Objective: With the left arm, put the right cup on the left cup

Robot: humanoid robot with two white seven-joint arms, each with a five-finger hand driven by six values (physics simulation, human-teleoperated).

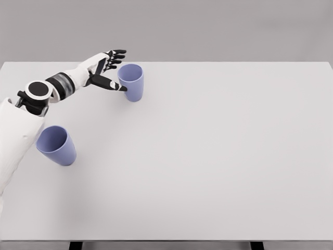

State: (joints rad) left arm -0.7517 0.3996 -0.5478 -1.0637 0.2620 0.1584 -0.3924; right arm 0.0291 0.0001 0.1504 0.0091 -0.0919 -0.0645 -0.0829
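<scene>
Two blue cups on white worktop. Left cup at 8 o'clock, upright, beside forearm. Left hand at 11 o'clock, fingers spread, holding nothing, thumb tip touching or just beside right cup, upright.

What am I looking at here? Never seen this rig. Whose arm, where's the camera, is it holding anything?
It's a simulator render, not a real photo. The camera sits on a humanoid robot's head, looking down at a white table. The white arm coming in from the picture's left is the robot's own left arm, ending in a five-finger left hand. The right arm is out of view. Two blue cups stand on the table: the far cup next to the hand, and the near cup at the lower left, beside the arm. The hand's fingers are spread beside the far cup's rim, thumb reaching towards its wall; it holds nothing yet.
</scene>
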